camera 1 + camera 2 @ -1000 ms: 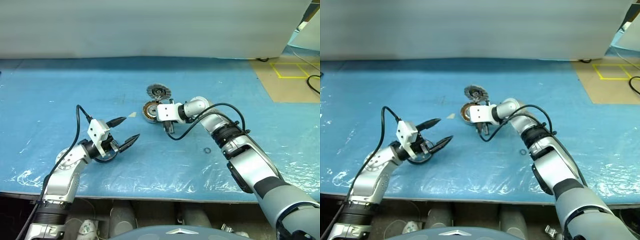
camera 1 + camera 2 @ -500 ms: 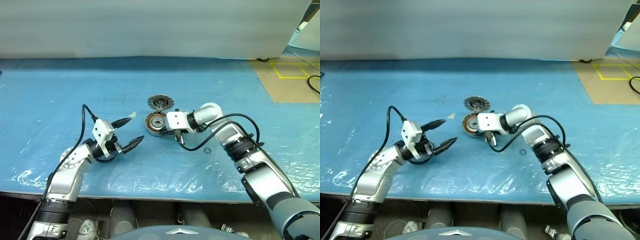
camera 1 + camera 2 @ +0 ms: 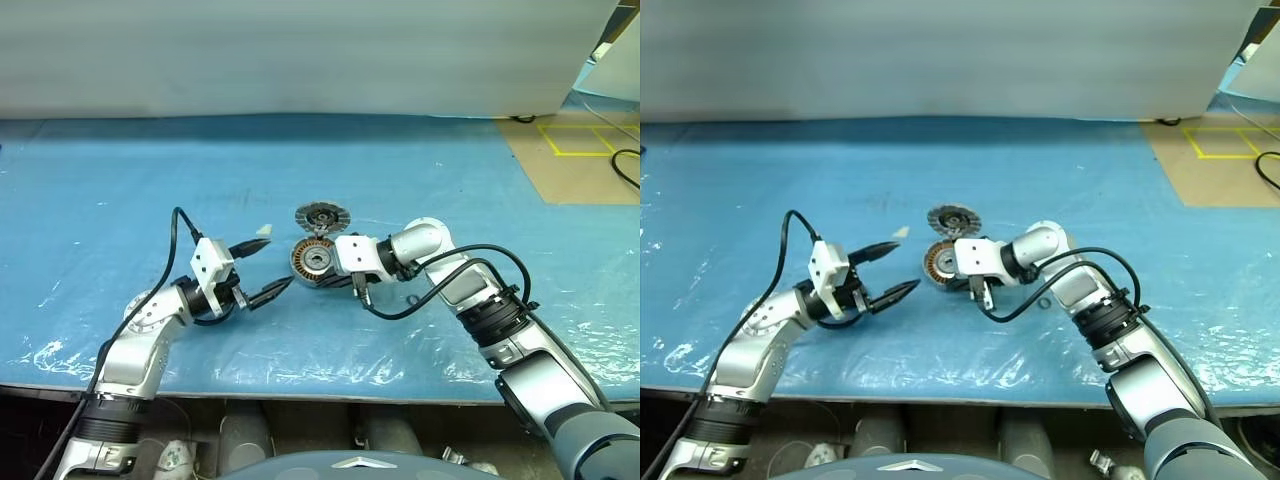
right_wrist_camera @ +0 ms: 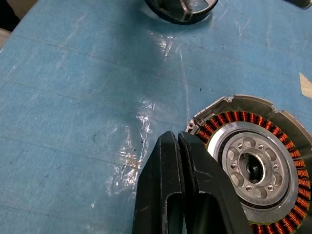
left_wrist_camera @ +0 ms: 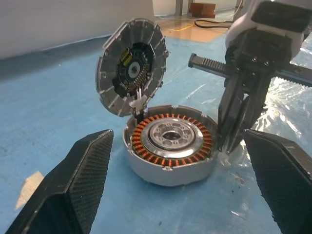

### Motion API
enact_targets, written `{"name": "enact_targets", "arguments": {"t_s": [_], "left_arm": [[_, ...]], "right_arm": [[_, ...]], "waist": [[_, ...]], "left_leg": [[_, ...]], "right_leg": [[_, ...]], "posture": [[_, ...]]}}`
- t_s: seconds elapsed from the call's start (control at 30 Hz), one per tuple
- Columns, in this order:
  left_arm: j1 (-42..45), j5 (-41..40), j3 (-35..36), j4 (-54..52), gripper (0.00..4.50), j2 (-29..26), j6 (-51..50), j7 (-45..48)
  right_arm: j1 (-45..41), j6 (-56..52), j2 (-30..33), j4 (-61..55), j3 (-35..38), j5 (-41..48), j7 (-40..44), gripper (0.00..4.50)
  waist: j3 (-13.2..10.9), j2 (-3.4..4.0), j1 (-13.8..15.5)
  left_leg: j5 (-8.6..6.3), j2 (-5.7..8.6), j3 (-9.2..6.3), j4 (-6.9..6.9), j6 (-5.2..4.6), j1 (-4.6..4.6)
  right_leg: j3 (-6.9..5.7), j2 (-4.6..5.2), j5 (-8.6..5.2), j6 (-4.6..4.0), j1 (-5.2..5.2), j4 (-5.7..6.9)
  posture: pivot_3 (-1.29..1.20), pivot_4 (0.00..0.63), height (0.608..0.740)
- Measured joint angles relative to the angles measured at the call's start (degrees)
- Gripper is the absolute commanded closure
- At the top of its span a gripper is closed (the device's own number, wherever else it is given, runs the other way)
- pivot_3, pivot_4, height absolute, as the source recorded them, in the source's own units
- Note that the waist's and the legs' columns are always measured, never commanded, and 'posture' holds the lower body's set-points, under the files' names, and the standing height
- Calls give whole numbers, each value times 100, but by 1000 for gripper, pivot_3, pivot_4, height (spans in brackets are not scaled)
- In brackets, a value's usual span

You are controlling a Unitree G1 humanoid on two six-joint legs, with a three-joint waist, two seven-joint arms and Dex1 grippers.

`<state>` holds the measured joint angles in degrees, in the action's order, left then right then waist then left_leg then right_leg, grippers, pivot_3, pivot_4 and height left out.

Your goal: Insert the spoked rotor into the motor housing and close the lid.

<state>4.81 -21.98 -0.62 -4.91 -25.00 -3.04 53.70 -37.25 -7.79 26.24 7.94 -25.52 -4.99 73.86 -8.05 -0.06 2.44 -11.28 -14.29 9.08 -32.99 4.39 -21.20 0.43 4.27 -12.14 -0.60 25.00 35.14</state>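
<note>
The motor housing [image 3: 313,262] lies on the blue table with copper windings and a silver hub showing [image 5: 171,139]. Its lid [image 3: 320,215] stands tilted up on the hinge at the far side, inner face with radial segments toward me [image 5: 131,66]. My right gripper [image 3: 358,288] is shut with nothing in it. Its fingers [image 5: 234,122] point down at the table right beside the housing's right rim [image 4: 234,105]; I cannot tell if they touch. My left gripper [image 3: 272,260] is open, level, just left of the housing and aimed at it. The spoked rotor is out of view.
A small tan scrap [image 3: 264,230] lies on the table by the left gripper's upper finger. The blue table cover [image 3: 120,180] is wrinkled plastic along the front edge. A white wall [image 3: 300,60] closes the back. Brown floor with yellow lines [image 3: 580,140] lies to the far right.
The right gripper has drawn back toward me, still shut. The housing with its raised lid has slid toward me along with it. The left gripper has hardly moved.
</note>
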Motion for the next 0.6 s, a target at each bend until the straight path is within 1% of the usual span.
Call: {"name": "enact_targets", "arguments": {"t_s": [0.1, 0.2, 0.37, 0.47, 0.6], "left_arm": [[-93, -3, -13, -52, 0, -68, -59, 67], [-147, -3, -13, -89, 0, -98, -108, 79], [-176, -3, -16, -186, 0, -99, -153, 80], [-175, -7, -22, -198, 0, -99, -189, 88], [-166, -25, -112, -201, 0, -99, -219, 132]], "right_arm": [[0, -18, -47, 18, 0, 24, -54, 3846], [0, -40, -89, 18, 10, 102, -105, 2865], [1, -459, -130, -319, 425, 802, -87, 2865], [19, -635, 125, -528, 602, 979, -82, 2865], [350, -875, 570, -654, 824, 1075, -154, 2865]], "waist": [[0, 0, 1], [0, 0, 0], [-1, 1, 5], [-1, 1, 17], [-1, 1, 31]], "left_leg": [[0, 0, 0, 0, 0, 0], [0, 2, 1, 0, 0, 1], [0, 1, 2, 0, 0, 1], [0, 3, 2, 0, 0, 2], [1, 6, 2, 0, 1, 6]], "right_leg": [[0, 0, 0, 0, 0, 0], [2, 0, 0, 0, 0, 0], [3, 0, 0, 0, -1, -1], [2, 0, 0, 0, -5, -2], [3, 0, 0, 1, -10, -6]], "posture": [[0, 150, 740], [0, 150, 740], [0, 150, 740], [0, 150, 740], [0, 150, 740]]}}
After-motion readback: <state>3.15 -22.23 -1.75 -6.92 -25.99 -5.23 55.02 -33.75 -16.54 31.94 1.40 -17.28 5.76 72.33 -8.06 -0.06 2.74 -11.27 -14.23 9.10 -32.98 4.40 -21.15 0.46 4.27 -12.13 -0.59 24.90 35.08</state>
